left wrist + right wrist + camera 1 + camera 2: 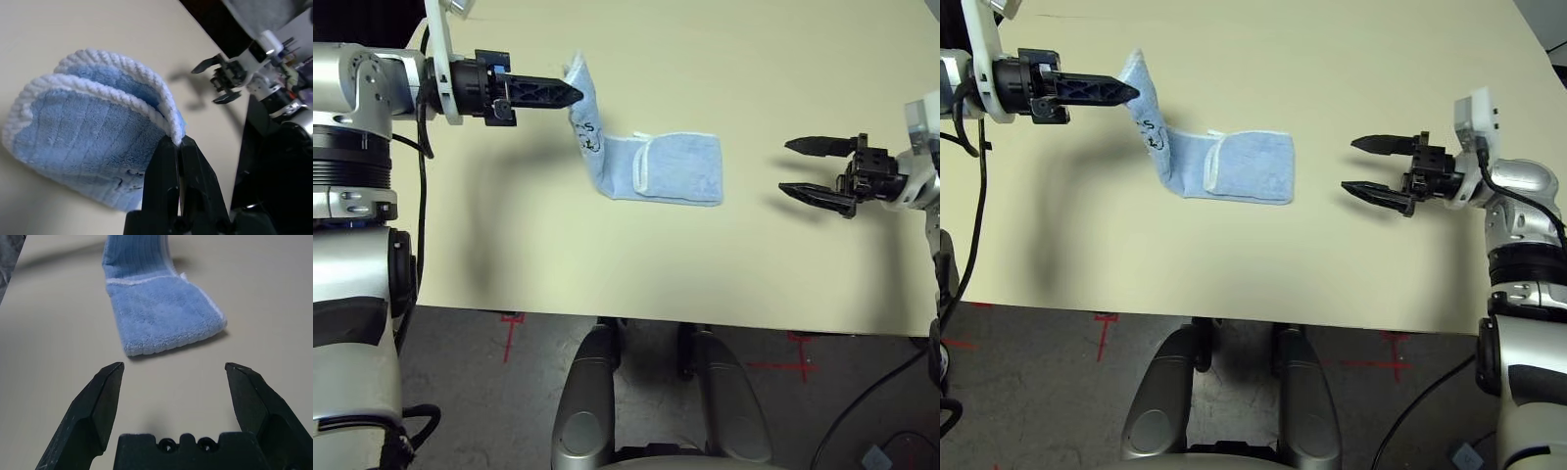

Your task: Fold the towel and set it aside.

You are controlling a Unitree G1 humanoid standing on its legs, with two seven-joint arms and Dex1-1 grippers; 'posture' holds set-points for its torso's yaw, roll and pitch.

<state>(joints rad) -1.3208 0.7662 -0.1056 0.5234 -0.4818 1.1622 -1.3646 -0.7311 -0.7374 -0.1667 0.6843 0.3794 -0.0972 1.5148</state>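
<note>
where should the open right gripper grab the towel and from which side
Probably the folded end of the towel lying flat nearest the right gripper, approached from the robot's right. That end faces the open jaws, while the left gripper holds the other end lifted.

You look down on a plain cream surface (705,264) with a matte, unmarked top; its near edge runs straight across the lower part of the head views. Light falls from above and casts soft shadows on the surface. Below that edge you see a grey floor (862,392) with red tape crosses (800,364) stuck to it, one towards each side. A black cable (1410,416) trails across the floor at the right. In the left wrist view, the space past the surface's far edge is dark.
</note>
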